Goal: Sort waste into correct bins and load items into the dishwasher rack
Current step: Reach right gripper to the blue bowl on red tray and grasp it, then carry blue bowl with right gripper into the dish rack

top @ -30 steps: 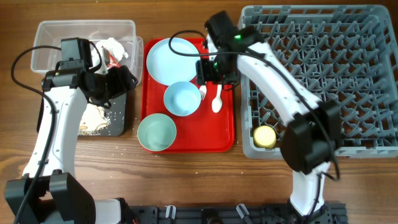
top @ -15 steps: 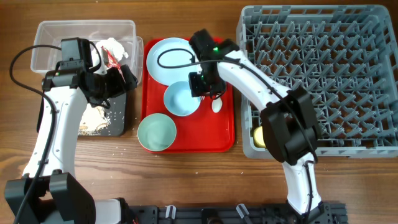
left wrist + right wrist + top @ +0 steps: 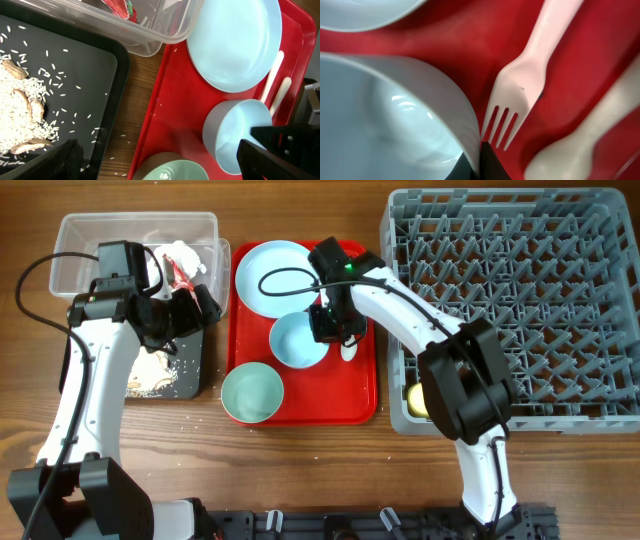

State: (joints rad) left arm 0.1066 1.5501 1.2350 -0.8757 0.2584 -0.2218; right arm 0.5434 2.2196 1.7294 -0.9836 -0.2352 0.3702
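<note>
My right gripper (image 3: 335, 322) is shut on the right rim of the pale blue-white bowl (image 3: 296, 342), which sits on the red tray. In the right wrist view the bowl's rim (image 3: 465, 125) is pinched between the dark fingers, with the white fork (image 3: 520, 90) and spoon (image 3: 580, 145) lying just beside it. The pale blue plate (image 3: 272, 275) lies behind the bowl and the mint green bowl (image 3: 252, 393) in front. My left gripper (image 3: 195, 305) hangs open and empty over the edge of the black tray (image 3: 190, 375). The snack wrapper (image 3: 180, 265) lies in the clear tub (image 3: 90, 240).
Rice and brown scraps (image 3: 22, 115) lie on the black tray, with loose grains on the wood. The large grey rack (image 3: 520, 290) fills the right side; a yellow cup (image 3: 424, 400) sits in its near left corner. The red tray (image 3: 355, 395) lies between bins and rack.
My right gripper came down and left onto the blue-white bowl's rim and shut on it; the bowl shifted slightly right. My left gripper opened wider without moving.
</note>
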